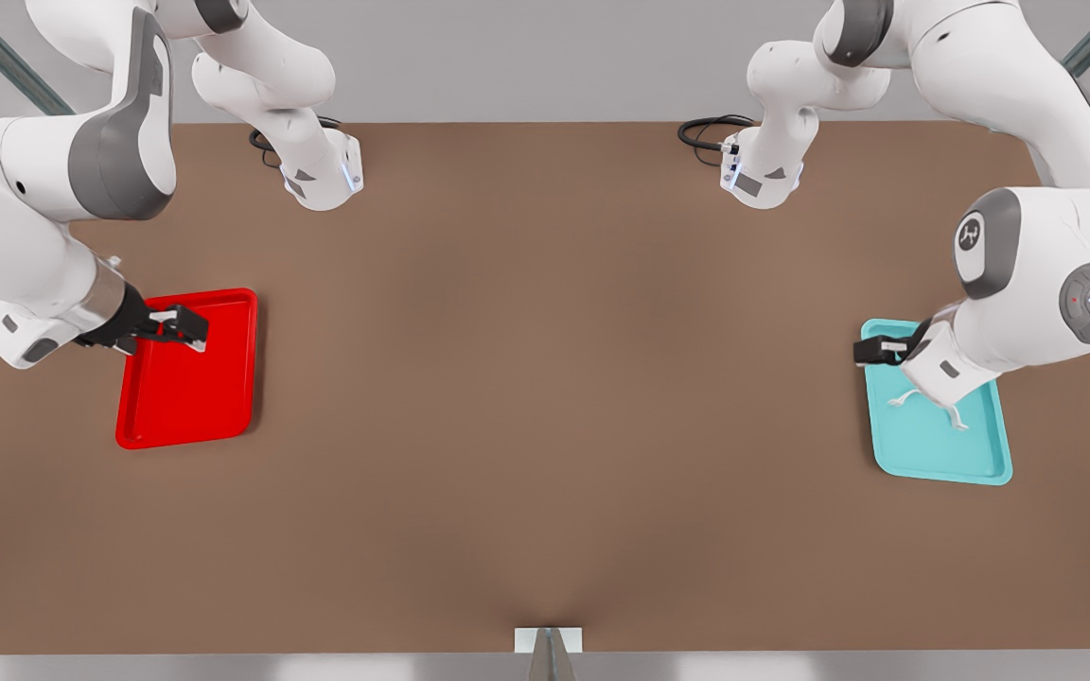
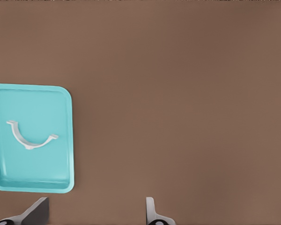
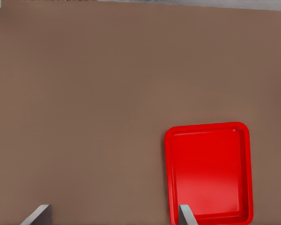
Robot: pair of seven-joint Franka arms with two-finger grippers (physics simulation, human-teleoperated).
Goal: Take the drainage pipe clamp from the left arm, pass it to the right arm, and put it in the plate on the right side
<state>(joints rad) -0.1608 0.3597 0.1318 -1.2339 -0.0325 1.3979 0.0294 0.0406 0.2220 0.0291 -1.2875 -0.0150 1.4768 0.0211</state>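
Drainage pipe clamp point(image 2: 30, 137): we see the small white arched strip lying on the floor of the teal tray point(image 1: 980, 459), free of both hands; in the front view the arm above partly covers it, and its flared feet show to either side.

Teal tray: it rests on the brown tabletop point(image 1: 545, 426) at the front view's right. We find nothing else in it besides the clamp.

Plate point(image 1: 190, 397): the red tray lies on the tabletop at the front view's left, well apart from the teal tray, and we see its floor bare.

Left hand point(image 1: 874, 352): we place it above the far end of the teal tray, near the clamp but not touching it. Its fingertips point(image 2: 152, 211) stand wide apart in the left wrist view, with bare tabletop between them.

Right hand point(image 1: 187, 326): we find it above the far part of the plate. Its fingertips point(image 3: 186, 215) are likewise spread, gripping nothing, and this arm waits.

Arm bases: both stand at the far edge of the tabletop, each with a black cable point(image 1: 711, 128) coiled beside it.
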